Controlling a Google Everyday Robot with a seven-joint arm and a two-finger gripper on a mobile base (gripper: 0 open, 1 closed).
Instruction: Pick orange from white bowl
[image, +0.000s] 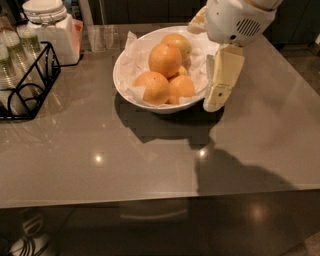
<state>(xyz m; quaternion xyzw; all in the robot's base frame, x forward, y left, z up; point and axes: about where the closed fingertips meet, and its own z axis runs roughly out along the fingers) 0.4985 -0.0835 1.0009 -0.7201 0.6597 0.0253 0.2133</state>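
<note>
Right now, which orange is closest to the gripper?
The front-right orange, low in the bowl, beside the gripper at the bowl's right rim. The top orange, front-left orange and pale back orange lie farther off.

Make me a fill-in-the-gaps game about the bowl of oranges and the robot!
1. The white bowl is lined with crumpled white ____.
2. The big orange sits on ____ of the other oranges.
3. The tool hangs at the bowl's ____ side in the picture.
4. The black wire rack stands at the picture's ____ edge.
Missing words: paper; top; right; left.
</note>
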